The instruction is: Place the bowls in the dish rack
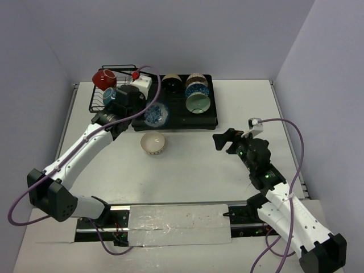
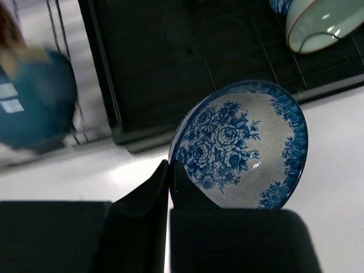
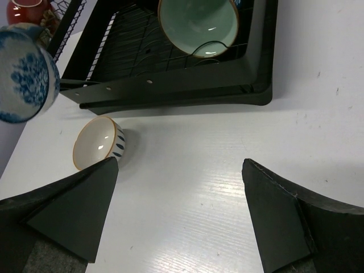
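Observation:
A blue floral bowl hangs tilted on edge over the front lip of the black dish rack. My left gripper is shut on its rim. The right wrist view catches the same bowl at the far left. A white bowl with blue dashes sits on the table in front of the rack. A green bowl stands in the rack's right half. My right gripper is open above bare table, right of the white bowl.
Three more bowls stand at the rack's far side. The wire basket on the left holds a red cup and a teal cup. Walls close in the table's back and sides.

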`<state>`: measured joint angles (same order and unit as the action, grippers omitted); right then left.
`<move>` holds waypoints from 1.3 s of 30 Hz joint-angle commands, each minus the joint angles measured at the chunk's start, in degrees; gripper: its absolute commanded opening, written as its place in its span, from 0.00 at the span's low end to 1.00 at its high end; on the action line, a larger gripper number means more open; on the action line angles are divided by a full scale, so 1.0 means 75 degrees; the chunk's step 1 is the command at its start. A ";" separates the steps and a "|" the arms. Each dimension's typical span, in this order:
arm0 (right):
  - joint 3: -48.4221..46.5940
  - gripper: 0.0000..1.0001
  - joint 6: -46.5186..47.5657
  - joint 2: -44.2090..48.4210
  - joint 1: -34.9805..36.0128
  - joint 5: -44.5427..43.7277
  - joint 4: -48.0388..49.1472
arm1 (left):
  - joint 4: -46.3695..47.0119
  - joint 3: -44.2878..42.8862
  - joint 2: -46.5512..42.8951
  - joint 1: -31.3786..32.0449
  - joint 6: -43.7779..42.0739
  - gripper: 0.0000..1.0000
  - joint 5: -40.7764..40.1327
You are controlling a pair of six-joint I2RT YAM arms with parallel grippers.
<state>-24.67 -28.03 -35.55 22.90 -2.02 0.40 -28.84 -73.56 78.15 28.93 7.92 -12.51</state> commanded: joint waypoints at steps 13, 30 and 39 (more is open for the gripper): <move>-0.0648 1.00 0.0069 0.0685 0.0041 -0.0878 -0.0452 | 0.6927 -0.0550 0.2258 0.0186 -0.5836 0.00 0.0144; -0.0977 1.00 0.0444 0.0486 0.0018 -0.1652 -0.1038 | 1.0312 -0.0411 0.4544 0.0303 -0.8250 0.00 0.0122; -0.0837 1.00 0.0503 0.0544 0.0018 -0.1676 -0.1015 | 1.2069 -0.0013 0.5224 0.0338 -0.8908 0.00 0.0273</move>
<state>-30.20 -25.17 -32.14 22.90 -13.10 -8.25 49.39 -74.00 116.92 31.11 -55.83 -12.75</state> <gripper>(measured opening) 0.999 0.070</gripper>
